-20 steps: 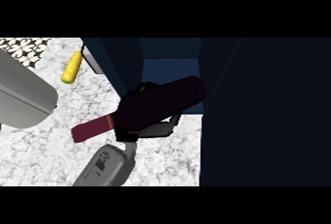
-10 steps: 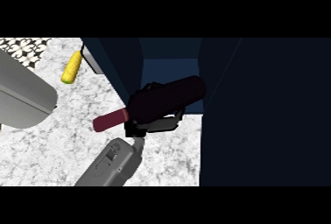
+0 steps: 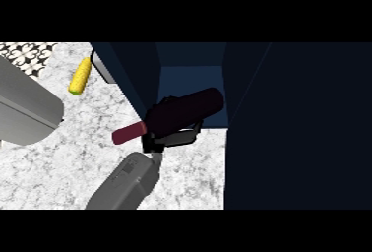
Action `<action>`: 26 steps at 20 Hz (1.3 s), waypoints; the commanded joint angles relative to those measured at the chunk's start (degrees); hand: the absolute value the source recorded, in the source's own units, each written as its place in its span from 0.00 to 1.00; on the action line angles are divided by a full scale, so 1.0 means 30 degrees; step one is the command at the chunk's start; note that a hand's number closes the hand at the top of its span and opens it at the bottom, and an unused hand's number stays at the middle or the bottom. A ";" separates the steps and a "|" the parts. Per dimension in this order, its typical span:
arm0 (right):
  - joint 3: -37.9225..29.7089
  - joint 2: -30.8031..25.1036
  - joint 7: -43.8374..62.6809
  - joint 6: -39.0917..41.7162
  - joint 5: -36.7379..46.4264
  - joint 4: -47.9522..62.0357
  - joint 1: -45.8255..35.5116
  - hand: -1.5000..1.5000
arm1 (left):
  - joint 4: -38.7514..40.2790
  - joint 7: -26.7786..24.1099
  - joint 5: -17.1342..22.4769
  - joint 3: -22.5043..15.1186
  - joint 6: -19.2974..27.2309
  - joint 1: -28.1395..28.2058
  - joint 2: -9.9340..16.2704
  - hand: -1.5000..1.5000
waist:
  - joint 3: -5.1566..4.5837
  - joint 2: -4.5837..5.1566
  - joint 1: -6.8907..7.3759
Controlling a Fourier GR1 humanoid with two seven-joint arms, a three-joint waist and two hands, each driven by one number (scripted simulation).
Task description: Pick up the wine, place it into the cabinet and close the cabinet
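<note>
Left hand (image 3: 173, 135), fingers curled round the wine (image 3: 178, 114), holds it tilted at the open cabinet (image 3: 190, 81) mouth, so the pickup is done while placing and closing remain.

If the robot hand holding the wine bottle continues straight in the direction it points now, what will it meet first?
Probably nothing at first: the robot hand with the wine bottle points into the open cabinet. Its back wall would likely come first, though depth there is unclear.
</note>
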 commanded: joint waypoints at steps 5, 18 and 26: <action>0.0608 0.0297 0.0269 0.0142 -0.0022 -0.1190 0.1221 0.00 | 0.3583 -0.2987 0.3323 0.0988 -0.2749 -0.0893 -0.0001 1.00 | -0.0009 0.0040 -0.0237; 0.0446 0.0250 0.0075 -0.0515 0.0451 0.0997 -0.1212 0.00 | 0.8294 -0.4003 0.6889 -0.0530 -0.3821 -0.4762 -0.0001 1.00 | -0.0014 0.0116 -0.0348; 0.1070 0.0511 -0.0686 0.0220 0.0707 0.0338 0.0448 0.00 | 0.8968 -0.3804 0.8036 -0.0685 -0.4421 -0.6076 -0.0001 1.00 | -0.0008 0.0088 -0.0390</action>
